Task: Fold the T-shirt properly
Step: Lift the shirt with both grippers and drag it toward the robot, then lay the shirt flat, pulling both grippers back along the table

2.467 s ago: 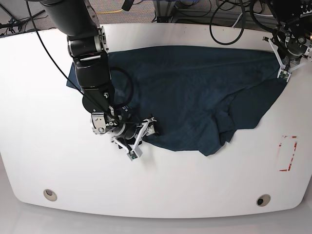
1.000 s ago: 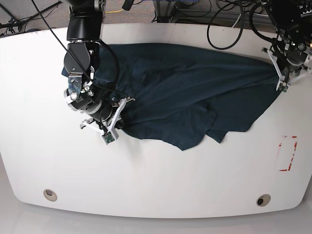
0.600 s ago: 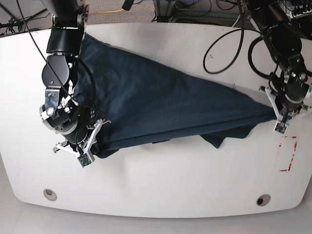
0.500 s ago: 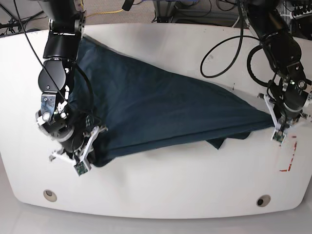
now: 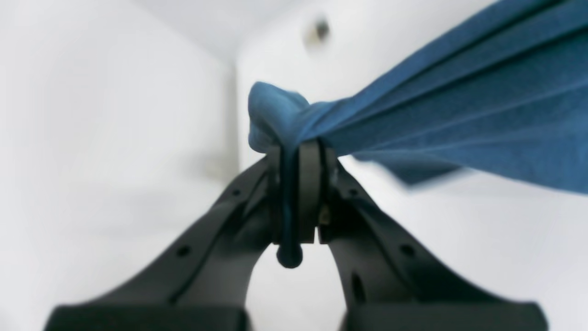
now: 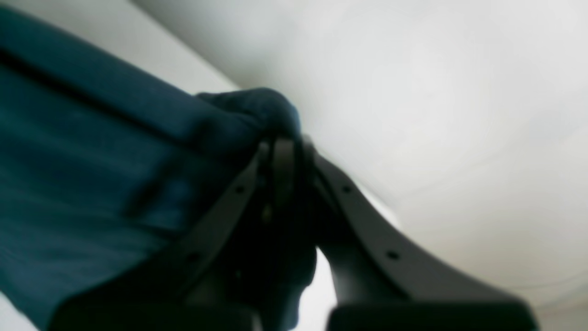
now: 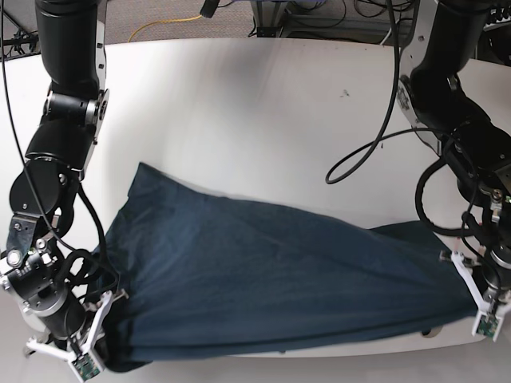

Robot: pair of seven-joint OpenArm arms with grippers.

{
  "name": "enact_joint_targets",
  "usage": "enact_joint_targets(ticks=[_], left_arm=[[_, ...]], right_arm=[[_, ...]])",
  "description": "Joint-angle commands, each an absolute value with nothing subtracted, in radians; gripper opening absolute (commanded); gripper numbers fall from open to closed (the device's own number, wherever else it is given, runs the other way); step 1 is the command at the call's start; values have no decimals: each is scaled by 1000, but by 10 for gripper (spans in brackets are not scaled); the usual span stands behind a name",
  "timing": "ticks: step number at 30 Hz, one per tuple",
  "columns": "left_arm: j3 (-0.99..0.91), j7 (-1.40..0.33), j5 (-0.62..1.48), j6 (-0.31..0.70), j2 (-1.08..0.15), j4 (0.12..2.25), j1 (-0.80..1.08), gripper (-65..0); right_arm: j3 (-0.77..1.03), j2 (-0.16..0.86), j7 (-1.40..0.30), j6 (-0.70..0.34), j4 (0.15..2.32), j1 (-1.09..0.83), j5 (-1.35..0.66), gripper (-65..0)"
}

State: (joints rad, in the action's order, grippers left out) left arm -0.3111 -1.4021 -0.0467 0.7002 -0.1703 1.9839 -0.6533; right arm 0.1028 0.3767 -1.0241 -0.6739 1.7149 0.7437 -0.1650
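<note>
The dark teal T-shirt [image 7: 263,275] hangs stretched between my two grippers above the table's near edge, its far edge trailing back to the left. My left gripper [image 7: 481,307], at the base view's lower right, is shut on a bunched corner of the T-shirt [image 5: 275,115], the cloth pinched between its pads [image 5: 308,184]. At the lower left, my right gripper [image 7: 96,351] is shut on the opposite corner of the T-shirt [image 6: 248,112]. Both wrist views are blurred.
The white table [image 7: 263,120] stretches bare behind the shirt. Black cables [image 7: 375,120] loop down beside the arm on the right. More cables and equipment lie on the floor past the far edge.
Both grippers have pulled the shirt from the far side of the table toward the near edge, lifting and stretching it taut between them. The left stayed shut on its corner, and the right has closed on the other.
</note>
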Motion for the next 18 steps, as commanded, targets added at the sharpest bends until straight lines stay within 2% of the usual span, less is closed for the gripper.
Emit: enact_joint_targets(ticks=[1,9,12,18], left_arm=[[-314,-1396,-77,698,-186,1997,-753,-650],[-246,-1396,-77,698,-188,1982,-974,-650],[-223,-1396,-77,698,-188,1994,-964,-650],[-225,-1396,-74,698,-208,2002,-794,-650]], right_arm=[[108,418,-1033,-670,1736,823,-142,-650],[116,472,-1113,-698,1784,960,-142,-650],[117,490,-1119,-698,1856,928,-142,-650],[173,492,-1119,-698,1982,720,-142,-650]])
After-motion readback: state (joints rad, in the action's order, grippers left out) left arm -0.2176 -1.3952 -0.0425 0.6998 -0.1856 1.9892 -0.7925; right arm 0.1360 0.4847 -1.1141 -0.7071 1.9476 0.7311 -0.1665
